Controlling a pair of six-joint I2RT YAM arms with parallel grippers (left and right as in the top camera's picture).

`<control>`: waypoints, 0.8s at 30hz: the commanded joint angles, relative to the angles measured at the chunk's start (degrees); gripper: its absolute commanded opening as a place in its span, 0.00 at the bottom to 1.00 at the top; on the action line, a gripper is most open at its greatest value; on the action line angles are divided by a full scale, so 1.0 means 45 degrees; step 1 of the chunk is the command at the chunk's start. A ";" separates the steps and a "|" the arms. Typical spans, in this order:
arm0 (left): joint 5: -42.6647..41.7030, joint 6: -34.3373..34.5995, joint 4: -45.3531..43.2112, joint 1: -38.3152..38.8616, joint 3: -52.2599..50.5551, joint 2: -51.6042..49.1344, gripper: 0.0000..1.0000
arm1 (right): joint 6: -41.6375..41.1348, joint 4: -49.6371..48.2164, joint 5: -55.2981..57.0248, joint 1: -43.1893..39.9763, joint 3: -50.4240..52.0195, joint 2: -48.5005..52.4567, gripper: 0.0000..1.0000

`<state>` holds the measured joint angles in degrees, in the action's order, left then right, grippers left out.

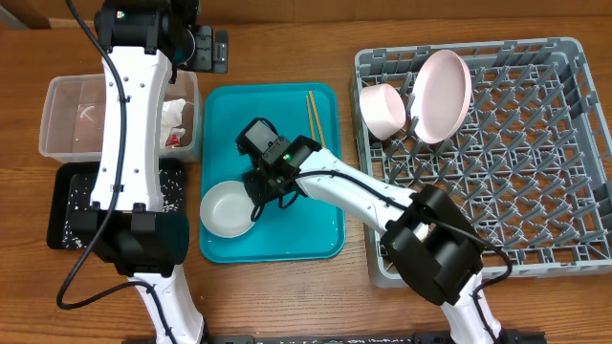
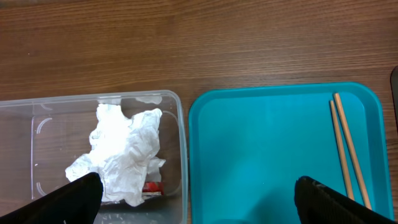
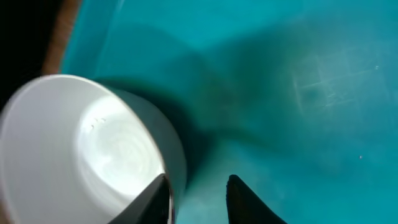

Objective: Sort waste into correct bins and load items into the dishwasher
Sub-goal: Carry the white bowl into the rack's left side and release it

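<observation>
Straddling the wall of the white bowl (image 3: 93,143) at the near left of the teal tray (image 3: 311,93), our right tool (image 3: 196,199) stands narrowly parted, seemingly one finger on each side. We judge it should pinch the rim squarely, then lift clear before swinging right to the grey dish rack (image 1: 535,182). Our left tool (image 2: 198,190) hangs wide and empty by the clear tub (image 2: 37,124).

white bowl (image 1: 228,208) upright; napkin (image 2: 121,152) crumpled in clear tub (image 2: 53,134).
</observation>
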<state>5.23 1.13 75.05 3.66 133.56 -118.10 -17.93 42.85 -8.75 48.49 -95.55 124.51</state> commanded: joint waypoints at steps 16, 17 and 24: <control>0.0112 -0.0160 -0.0015 0.0024 0.0262 0.0185 1.00 | -0.0316 0.3177 0.5872 -0.1205 -0.1802 -0.1991 0.04; 0.0112 -0.0160 -0.0015 0.0024 0.0262 0.0185 1.00 | -0.0325 0.3444 0.7057 -0.1287 -0.1797 -0.2526 0.04; 0.0112 -0.0160 -0.0015 0.0024 0.0262 0.0185 1.00 | -0.1744 0.5989 1.4304 -0.1472 -0.1783 -0.4847 0.04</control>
<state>5.21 1.13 75.05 3.66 133.56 -118.10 -22.17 68.03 36.73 41.39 -102.13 106.37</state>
